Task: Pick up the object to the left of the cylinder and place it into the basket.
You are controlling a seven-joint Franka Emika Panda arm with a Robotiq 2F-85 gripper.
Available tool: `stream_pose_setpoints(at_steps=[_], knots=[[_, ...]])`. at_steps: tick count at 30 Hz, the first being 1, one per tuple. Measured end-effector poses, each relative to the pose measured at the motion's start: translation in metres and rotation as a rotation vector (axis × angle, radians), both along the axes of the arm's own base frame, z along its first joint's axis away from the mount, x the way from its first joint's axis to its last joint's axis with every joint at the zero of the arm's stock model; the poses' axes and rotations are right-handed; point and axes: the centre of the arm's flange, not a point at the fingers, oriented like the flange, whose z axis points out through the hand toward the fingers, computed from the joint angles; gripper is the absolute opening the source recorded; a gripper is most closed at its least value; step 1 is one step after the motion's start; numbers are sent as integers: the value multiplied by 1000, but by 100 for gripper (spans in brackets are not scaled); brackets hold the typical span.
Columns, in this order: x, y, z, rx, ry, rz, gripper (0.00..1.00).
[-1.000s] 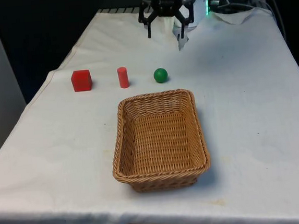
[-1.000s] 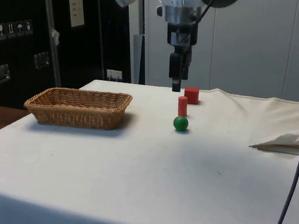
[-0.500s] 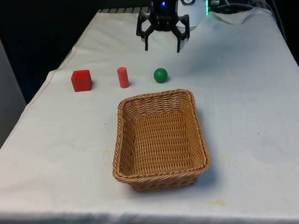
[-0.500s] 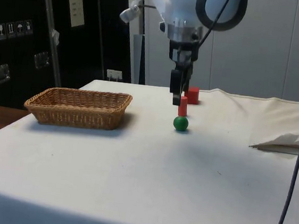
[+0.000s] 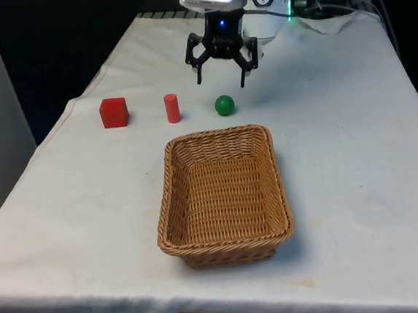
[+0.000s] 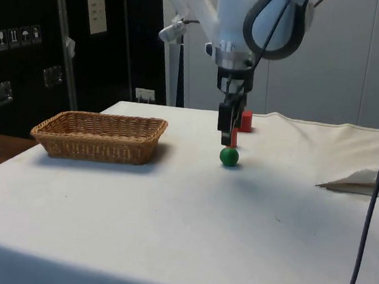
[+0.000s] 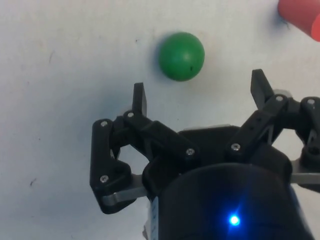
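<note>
In the front view, three things stand in a row on the desk [image 5: 355, 151] beyond the basket [image 5: 223, 196]: a red cube [image 5: 113, 112] toward the front view's left, a red cylinder [image 5: 172, 108] in the middle, and a green ball [image 5: 224, 104] toward the front view's right. The cube sits well apart from the end effector [image 5: 220, 78], which hangs above the cloth just behind the ball, fingers spread wide and pointing down, holding nothing. The white arm reaches forward from the far end of the desk.

The side view lines the row up in depth, which the front view cannot: the ball [image 6: 229, 156] is nearest, the cylinder [image 6: 234, 137] is partly hidden behind the end effector [image 6: 225, 137], and the cube [image 6: 246, 121] shows beyond it. The arm comes down steeply with the wrist vertical. The basket [image 6: 99, 134] stands off toward the dark cabinets.

The wrist view looks straight down past the open fingers [image 7: 139, 100]. The ball [image 7: 181, 56] lies on the cloth just ahead of the fingertips, untouched, and an edge of the cylinder [image 7: 301, 17] shows at the corner.
</note>
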Motion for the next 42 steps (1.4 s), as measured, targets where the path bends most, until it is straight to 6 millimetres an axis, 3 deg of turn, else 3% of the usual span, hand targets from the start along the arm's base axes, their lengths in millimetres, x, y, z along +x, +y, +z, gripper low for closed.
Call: stream_pose_setpoints(at_steps=[18,42], knots=[[-5,-7,-25,5,2,-21,100],[-2,4,-48,-4,22,-41,100]])
